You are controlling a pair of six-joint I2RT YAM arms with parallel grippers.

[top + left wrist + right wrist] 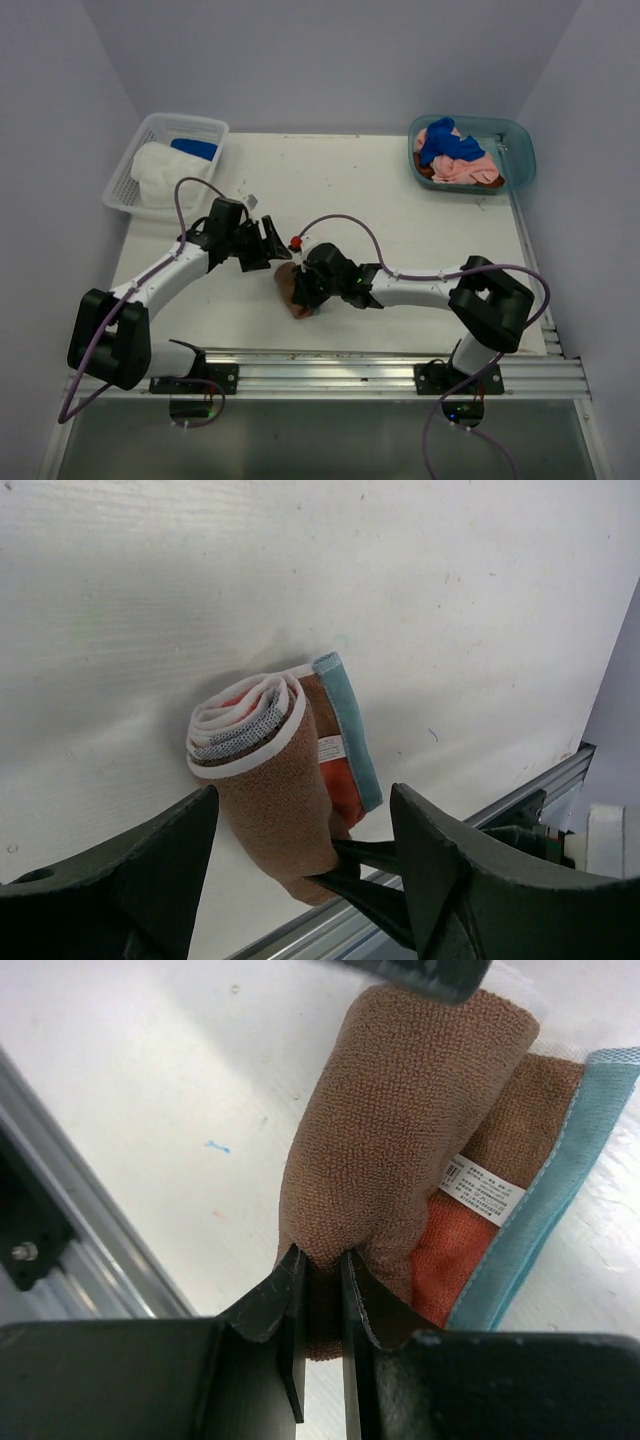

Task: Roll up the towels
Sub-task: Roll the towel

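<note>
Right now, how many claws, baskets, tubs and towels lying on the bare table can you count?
Claws: 2, the left claw and the right claw
White mesh basket: 1
Teal tub: 1
Towels on the bare table: 1, the brown towel
Total: 5

Rolled towel (292, 298) is lying on the table (400, 210) just below frame centre, with the right gripper (303, 288) pinching its right end and the left gripper (275, 248) hanging just up-left of it, jaws apart. Basket (125, 178) is sitting in the upper left with stored towels (165, 175) in it, and the tub (522, 165) in the upper right is holding a towel pile (455, 155), both well apart from the roll. Rail (330, 365) is running along the table edge below everything.
</note>
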